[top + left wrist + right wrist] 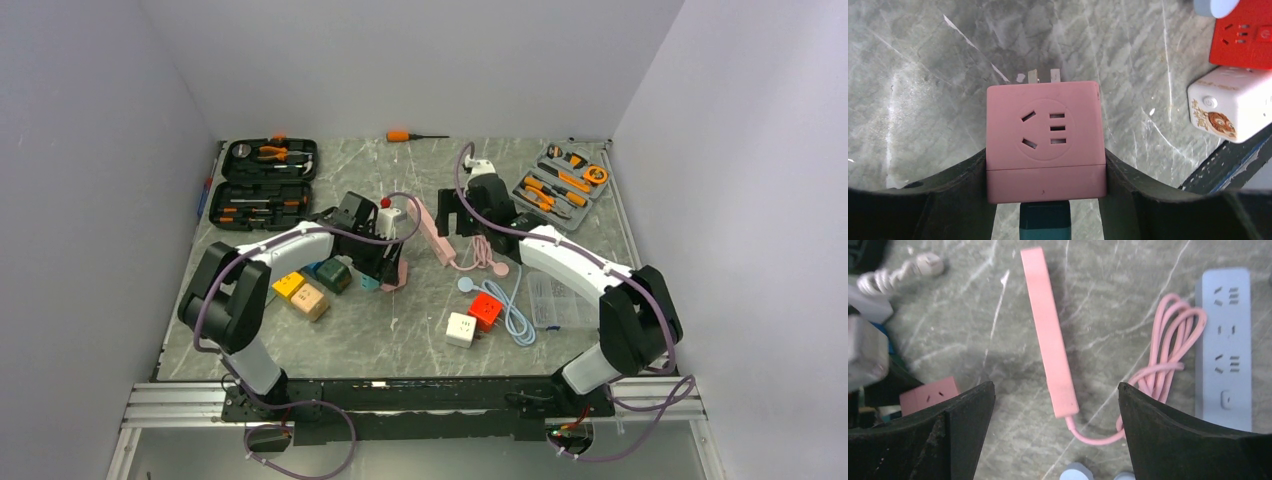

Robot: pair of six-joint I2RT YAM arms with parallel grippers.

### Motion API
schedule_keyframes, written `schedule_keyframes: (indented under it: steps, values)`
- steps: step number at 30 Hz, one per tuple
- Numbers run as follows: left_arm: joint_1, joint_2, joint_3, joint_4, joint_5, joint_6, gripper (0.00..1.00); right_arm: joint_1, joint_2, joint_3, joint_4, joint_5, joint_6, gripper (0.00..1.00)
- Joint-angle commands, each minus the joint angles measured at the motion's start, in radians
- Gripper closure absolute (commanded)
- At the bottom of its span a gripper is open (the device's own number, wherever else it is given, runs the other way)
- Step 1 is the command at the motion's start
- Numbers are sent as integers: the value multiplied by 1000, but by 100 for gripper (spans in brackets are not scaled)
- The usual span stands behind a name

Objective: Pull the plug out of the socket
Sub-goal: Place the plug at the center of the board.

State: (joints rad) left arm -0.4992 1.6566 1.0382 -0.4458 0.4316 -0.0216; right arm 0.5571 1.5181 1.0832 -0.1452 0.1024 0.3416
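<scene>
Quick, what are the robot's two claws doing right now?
Left gripper: shut on the pink plastic cube socket adapter.
Right gripper: open, holding nothing, above the long pink power strip.

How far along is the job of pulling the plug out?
Done, it seems: the pink cube is free, its prongs bare, and the pink strip lies apart. In hand: the left hand grips the cube; the right hand hangs open over the strip. Left: probably only to set the cube down.
</scene>
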Motion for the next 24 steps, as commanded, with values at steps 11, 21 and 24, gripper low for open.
schedule_keyframes:
  steps: [11,21,24]
  values:
    - [-10,-72,37,12,92,-83,1,43,-112,-143,3,9,67,6]
    - [156,-195,341,-259,231,127,1,171,-156,-159,-43,106,48,10]
    - [212,-174,465,-413,200,217,1,191,-122,-133,-55,97,46,12]
